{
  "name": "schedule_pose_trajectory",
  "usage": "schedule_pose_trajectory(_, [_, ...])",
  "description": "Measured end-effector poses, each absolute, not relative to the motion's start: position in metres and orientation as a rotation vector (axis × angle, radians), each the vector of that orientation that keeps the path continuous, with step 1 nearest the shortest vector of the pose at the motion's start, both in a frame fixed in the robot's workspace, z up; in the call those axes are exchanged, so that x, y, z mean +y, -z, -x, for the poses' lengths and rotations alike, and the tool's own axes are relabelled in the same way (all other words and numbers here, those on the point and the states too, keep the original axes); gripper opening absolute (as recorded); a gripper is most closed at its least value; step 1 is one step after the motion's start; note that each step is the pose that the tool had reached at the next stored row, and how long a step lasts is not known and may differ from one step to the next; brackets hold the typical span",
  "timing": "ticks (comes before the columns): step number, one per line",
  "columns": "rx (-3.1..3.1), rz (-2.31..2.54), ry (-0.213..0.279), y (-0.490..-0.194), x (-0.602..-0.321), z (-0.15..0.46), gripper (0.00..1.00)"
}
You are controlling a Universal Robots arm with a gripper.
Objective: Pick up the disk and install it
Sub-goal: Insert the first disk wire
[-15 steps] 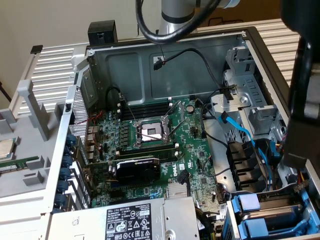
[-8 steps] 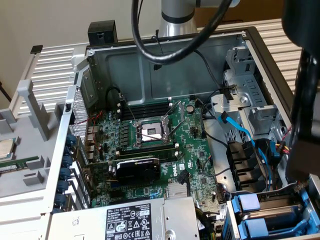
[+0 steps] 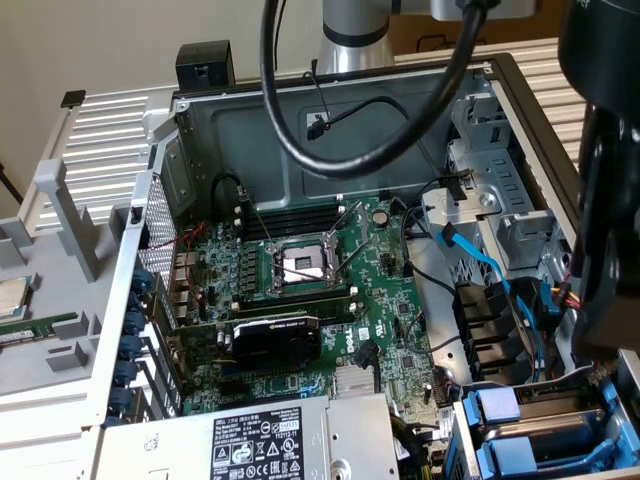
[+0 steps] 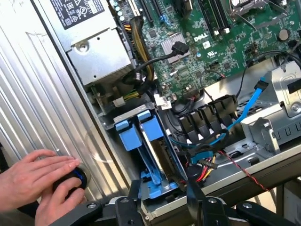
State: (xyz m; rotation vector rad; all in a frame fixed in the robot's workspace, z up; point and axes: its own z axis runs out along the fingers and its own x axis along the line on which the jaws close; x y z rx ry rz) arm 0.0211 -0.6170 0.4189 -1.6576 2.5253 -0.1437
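Two dark fingers [image 4: 194, 195] of the claw [image 4: 162, 186] stood partway apart, one at each side of the near end of the disk [image 4: 151, 155], not closed on its blue frame. The disk sat on edge in the drive cage [image 4: 131, 113] of the open computer case [image 3: 330, 110], its long blue rail running away from the claw to a paler blue tab at the far end. A second blue carrier [image 4: 126, 137] stood just beside it in the same cage.

Off to one side, a person's hand [image 4: 35, 181] rested on the ribbed metal tabletop [image 4: 56, 103], its fingers curled over a black knob with a blue ring [image 4: 75, 181].

Just past the cage, a bundle of red, yellow and black wires [image 4: 207, 167] lay near a row of black clips, and a light blue flat cable [image 4: 244, 106] rose across the grey metal bracket.

Beyond these lay the green motherboard [image 4: 221, 42], with the silver power supply [image 4: 101, 56] beside it, label up.

From the exterior view, the motherboard [image 3: 390, 300] carried a black expansion card [image 3: 275, 340] and, farther back, the open processor socket [image 3: 303, 262]. A thick black hose [image 3: 300, 140] looped above the case's far wall, and the arm [image 3: 600, 200] loomed dark at the exterior view's right.
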Motion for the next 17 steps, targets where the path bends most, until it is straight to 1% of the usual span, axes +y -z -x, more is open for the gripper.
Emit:
schedule_pose_trajectory(9, [2.393,1.833,0.130,-0.4148,-0.6176,-0.0210,0.51])
schedule_pose_trajectory(13, [2.380,1.849,0.127,-0.4111,-0.6221,-0.0216,0.51])
schedule_pose_trajectory(17, [2.376,1.844,0.090,-0.4089,-0.6264,-0.0236,0.51])
